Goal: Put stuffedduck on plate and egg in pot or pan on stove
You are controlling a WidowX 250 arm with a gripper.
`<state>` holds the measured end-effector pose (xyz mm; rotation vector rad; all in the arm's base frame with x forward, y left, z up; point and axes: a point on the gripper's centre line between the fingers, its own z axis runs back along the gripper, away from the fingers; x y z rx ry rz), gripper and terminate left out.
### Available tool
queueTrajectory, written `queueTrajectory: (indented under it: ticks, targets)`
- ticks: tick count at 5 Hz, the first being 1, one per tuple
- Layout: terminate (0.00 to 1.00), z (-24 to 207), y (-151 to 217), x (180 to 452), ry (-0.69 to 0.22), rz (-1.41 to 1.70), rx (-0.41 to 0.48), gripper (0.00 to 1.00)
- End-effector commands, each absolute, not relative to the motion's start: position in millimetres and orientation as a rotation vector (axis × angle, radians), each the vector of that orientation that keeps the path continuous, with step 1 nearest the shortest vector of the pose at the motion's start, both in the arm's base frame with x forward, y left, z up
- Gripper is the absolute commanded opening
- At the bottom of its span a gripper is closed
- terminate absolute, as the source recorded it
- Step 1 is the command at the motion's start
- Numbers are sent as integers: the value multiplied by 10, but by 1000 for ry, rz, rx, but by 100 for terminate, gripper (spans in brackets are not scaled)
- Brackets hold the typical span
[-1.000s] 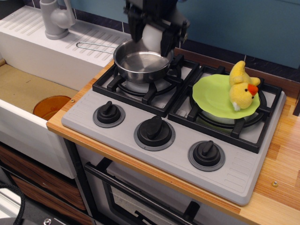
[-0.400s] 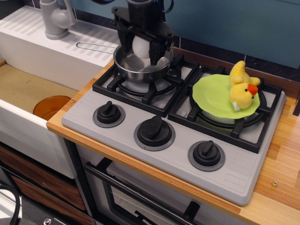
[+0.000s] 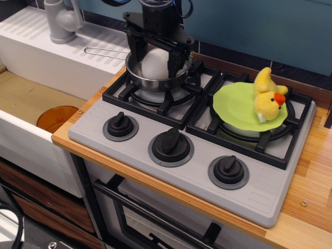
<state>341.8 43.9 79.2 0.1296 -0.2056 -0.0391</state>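
I was at the last step: the stuffedduck (image 3: 269, 99) already sat on the far edge of the plate (image 3: 236, 106), which rested on the right burner of the stove (image 3: 207, 155), so only the egg (image 3: 155, 63) was left. My gripper (image 3: 155, 56) was lowered into the pot (image 3: 155, 78) on the left rear burner, its dark fingers flanking the egg on either side. The egg looked to be down inside the pot, though from this angle I could not tell whether my fingers were clamped on it or just parted from it.

As I judged it, the next move called for spreading the fingers clear of the egg and lifting straight up, without nudging the rim or the thin wire handle (image 3: 106, 51) reaching back over the white draining board (image 3: 62, 57).

The egg was smooth, white and rounded, likely to roll on the polished steel floor. The pot was shiny and low-walled; the plate was glossy lime plastic; the duck was soft yellow plush with an orange beak. The burner grates were matt black.
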Motion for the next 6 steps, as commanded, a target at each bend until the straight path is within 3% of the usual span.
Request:
queueTrajectory:
  ticks: [1, 4, 5, 6]
  targets:
    - [0, 1144, 130, 3500, -269, -30, 156, 100]
    - [0, 1382, -574, 3262, -240, 30, 156, 100]
    - [0, 1419, -657, 3283, -196, 54, 121, 100]
    - [100, 1386, -650, 3374, -211, 28, 95, 100]
